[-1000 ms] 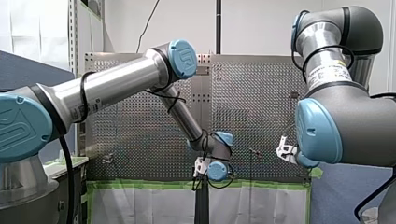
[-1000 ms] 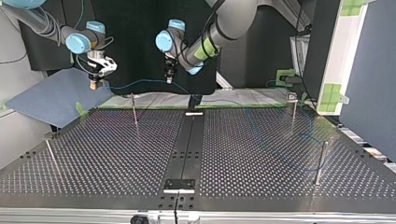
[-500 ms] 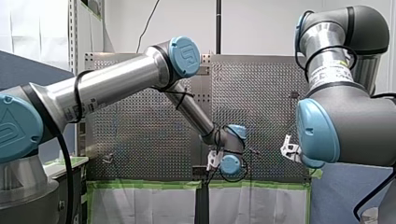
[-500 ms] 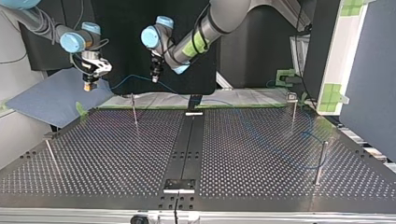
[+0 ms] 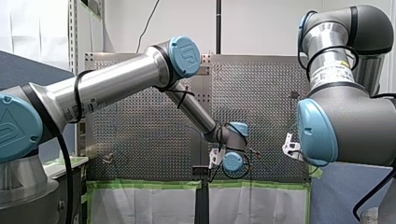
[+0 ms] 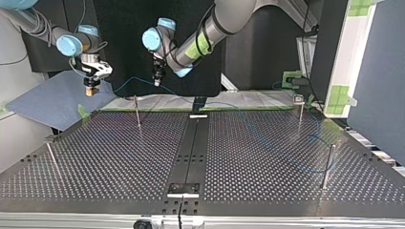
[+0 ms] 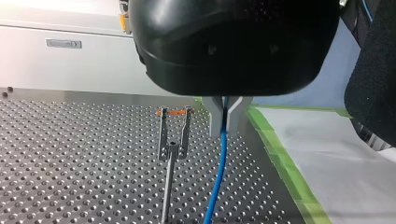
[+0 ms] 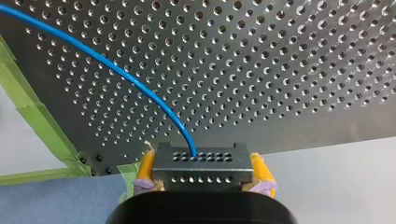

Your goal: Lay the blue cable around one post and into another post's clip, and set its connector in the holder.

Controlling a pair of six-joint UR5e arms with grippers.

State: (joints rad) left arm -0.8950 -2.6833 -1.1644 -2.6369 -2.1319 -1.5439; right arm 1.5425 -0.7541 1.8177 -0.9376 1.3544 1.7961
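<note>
Left hand nearer post, tight on cable

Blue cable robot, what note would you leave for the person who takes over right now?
My left gripper: jaws shut on the blue cable, above the table, beside a clip post.
My right gripper: yellow-padded jaws shut on the grey connector, up in the air.
Cable: it hangs between both grippers, then trails across the table toward a plain post. I cannot tell if it loops that post.
Done: cable and connector are both in hand.
Left: cable into the clip, which is empty; connector into its holder, which I cannot pick out here.
</note>
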